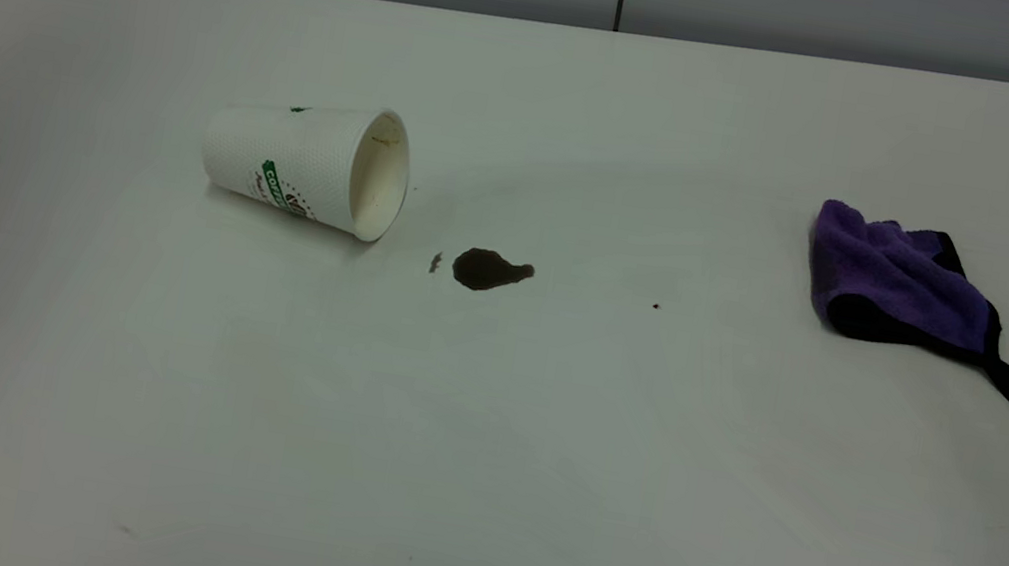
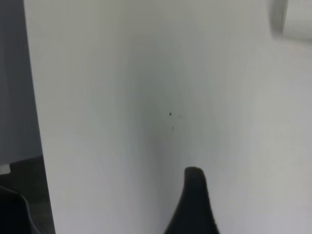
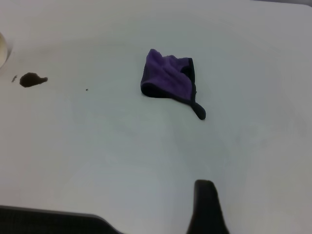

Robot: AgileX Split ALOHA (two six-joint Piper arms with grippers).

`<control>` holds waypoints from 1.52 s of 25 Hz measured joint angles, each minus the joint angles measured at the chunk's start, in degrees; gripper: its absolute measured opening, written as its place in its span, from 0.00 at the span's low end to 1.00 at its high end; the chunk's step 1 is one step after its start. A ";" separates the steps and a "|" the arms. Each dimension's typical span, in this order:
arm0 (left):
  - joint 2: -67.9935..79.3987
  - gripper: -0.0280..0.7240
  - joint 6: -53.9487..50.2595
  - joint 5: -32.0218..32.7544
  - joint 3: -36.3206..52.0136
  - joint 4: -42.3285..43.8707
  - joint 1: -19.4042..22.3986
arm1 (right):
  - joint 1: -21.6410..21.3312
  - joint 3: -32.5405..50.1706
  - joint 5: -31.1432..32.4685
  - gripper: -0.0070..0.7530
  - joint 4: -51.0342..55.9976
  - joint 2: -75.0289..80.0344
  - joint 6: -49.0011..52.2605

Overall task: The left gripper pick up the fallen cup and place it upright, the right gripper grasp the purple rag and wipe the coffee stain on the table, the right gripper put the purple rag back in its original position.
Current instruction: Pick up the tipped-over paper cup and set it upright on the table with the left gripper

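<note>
The cup (image 1: 306, 164) lies on its side on the table (image 1: 479, 441), left of centre, its open mouth turned toward the coffee stain (image 1: 488, 269). The stain is a small dark blot with a speck at its left. The purple rag (image 1: 905, 281) lies bunched at the right, its black loop strap trailing toward the front. Neither gripper shows in the exterior view. The left gripper (image 2: 194, 195) shows only as a dark tip over bare table, with a corner of the cup (image 2: 295, 19) far off. The right gripper (image 3: 204, 200) hangs well short of the rag (image 3: 168, 80) and the stain (image 3: 32, 79).
A tiny dark dot (image 1: 656, 305) sits between the stain and the rag. A grey wall runs behind the table's far edge. The table's edge (image 2: 36, 122) and a dark floor show beside the left gripper. A dark finger of the right gripper shows over the table.
</note>
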 joint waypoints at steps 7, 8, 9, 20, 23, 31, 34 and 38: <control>28.62 0.94 -6.80 5.70 -22.13 8.96 -12.37 | 0.00 0.00 0.00 0.76 0.00 0.00 0.00; 32.10 0.94 -6.86 6.34 -25.41 9.19 -13.58 | 0.00 0.00 0.00 0.76 0.00 0.00 0.00; 34.91 0.94 -6.92 7.23 -28.84 9.66 -14.83 | 0.00 0.00 0.00 0.76 0.00 0.00 0.00; 58.81 0.94 -4.11 17.28 -57.04 11.18 -22.78 | 0.00 0.00 0.00 0.76 0.00 0.00 0.00; 59.94 0.94 -4.10 17.23 -57.67 11.23 -23.32 | 0.00 0.00 0.00 0.76 0.00 0.00 0.00; 64.43 0.93 -5.55 17.28 -57.73 13.67 -23.60 | 0.00 0.00 0.00 0.76 0.00 0.00 0.00; 66.64 0.92 -7.09 17.15 -57.73 16.50 -23.60 | 0.00 0.00 0.00 0.76 0.00 0.00 0.00; 68.41 0.81 -7.91 17.15 -57.73 21.37 -23.60 | 0.00 0.00 0.00 0.76 0.00 0.00 0.00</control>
